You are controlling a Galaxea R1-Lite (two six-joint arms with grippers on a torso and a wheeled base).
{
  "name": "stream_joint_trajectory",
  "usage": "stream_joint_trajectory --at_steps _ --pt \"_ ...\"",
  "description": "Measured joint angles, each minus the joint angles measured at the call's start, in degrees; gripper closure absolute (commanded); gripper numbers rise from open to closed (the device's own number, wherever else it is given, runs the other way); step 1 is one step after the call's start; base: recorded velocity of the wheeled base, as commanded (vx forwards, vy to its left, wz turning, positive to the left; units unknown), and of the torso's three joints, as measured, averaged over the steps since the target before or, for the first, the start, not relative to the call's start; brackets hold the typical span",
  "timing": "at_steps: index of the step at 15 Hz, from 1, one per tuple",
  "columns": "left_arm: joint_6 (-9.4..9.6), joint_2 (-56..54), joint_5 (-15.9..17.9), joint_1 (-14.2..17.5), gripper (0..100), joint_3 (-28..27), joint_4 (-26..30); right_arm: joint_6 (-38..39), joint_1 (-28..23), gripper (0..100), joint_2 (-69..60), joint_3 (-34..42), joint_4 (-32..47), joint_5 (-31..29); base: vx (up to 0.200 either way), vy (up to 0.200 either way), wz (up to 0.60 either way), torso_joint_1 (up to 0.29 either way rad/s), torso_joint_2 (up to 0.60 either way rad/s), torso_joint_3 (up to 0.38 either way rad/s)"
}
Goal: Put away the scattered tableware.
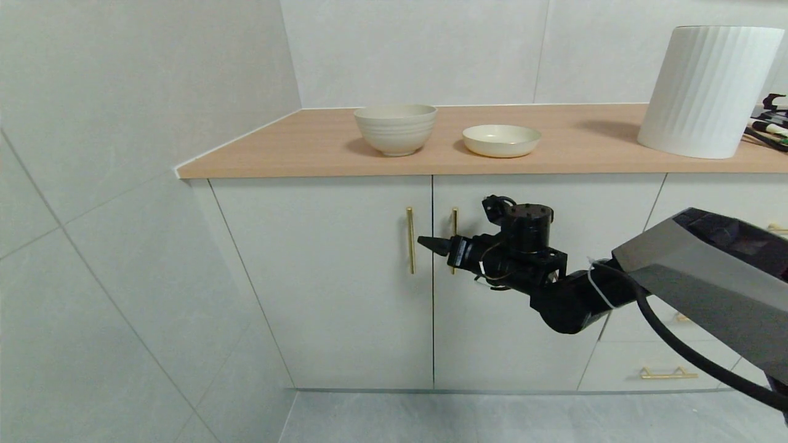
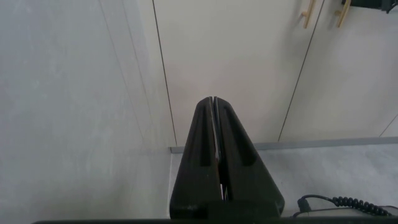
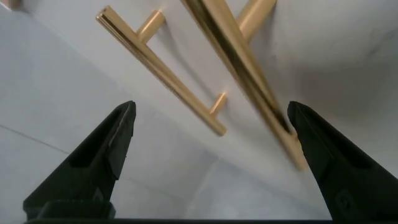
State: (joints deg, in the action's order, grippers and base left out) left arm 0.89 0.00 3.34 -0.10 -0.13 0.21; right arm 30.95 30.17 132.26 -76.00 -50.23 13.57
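So the right gripper (image 1: 438,245) had its fingers (image 3: 118,146) spread wide and empty, held just in front of the pale grey cabinet door (image 1: 523,344). My guess was that it was lining up on a handle so the cupboard could be opened for the dishes. In the wrist view, the nearer slim brass bar handle (image 3: 249,74) ran through the gap, closer to one finger than the other, and I couldn't see it touching either. The second brass bar handle (image 3: 168,78) on the neighbouring door sat a bit farther off, also framed by the gap. The left gripper (image 2: 212,102) was pressed closed on nothing, hanging low and aimed at the cabinet's foot near the grey tile floor (image 2: 323,174), probably just parked out of the way. The actual tableware was nowhere near any fingers: the ribbed cream ceramic bowl (image 1: 395,128) and the shallow cream dish (image 1: 501,139) sat side by side but apart on the wooden countertop (image 1: 277,154), well above the right gripper. A tall white fluted container (image 1: 708,92) stood farther along.
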Motion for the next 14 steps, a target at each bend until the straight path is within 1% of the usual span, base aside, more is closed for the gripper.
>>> stream_joint_trajectory --at_steps 2,5,7,10,14 --pt "0.0 0.0 0.0 0.0 100 0.02 0.0 0.66 0.11 0 -0.89 0.98 0.02 1.37 0.0 0.0 0.0 0.0 0.0 0.0" --pt "-0.02 0.0 -0.01 0.0 100 0.02 0.0 0.77 0.12 0 -3.01 3.84 0.13 5.4 0.0 0.0 0.0 0.0 0.0 0.0" --pt "-0.1 0.0 -0.01 0.0 100 0.04 0.0 0.85 0.12 0 -4.96 6.79 0.04 8.3 0.0 0.0 0.0 0.0 0.0 0.0" --pt "-0.35 0.0 -0.23 0.0 100 0.04 0.0 0.85 0.2 0 -8.39 11.67 -0.07 10.4 0.0 0.0 0.0 0.0 0.0 0.0" --pt "-0.56 0.0 -0.8 0.0 100 0.04 -0.02 0.74 0.01 0 -16.93 23.82 0.06 20.78 0.0 0.0 0.0 0.0 0.0 0.0"
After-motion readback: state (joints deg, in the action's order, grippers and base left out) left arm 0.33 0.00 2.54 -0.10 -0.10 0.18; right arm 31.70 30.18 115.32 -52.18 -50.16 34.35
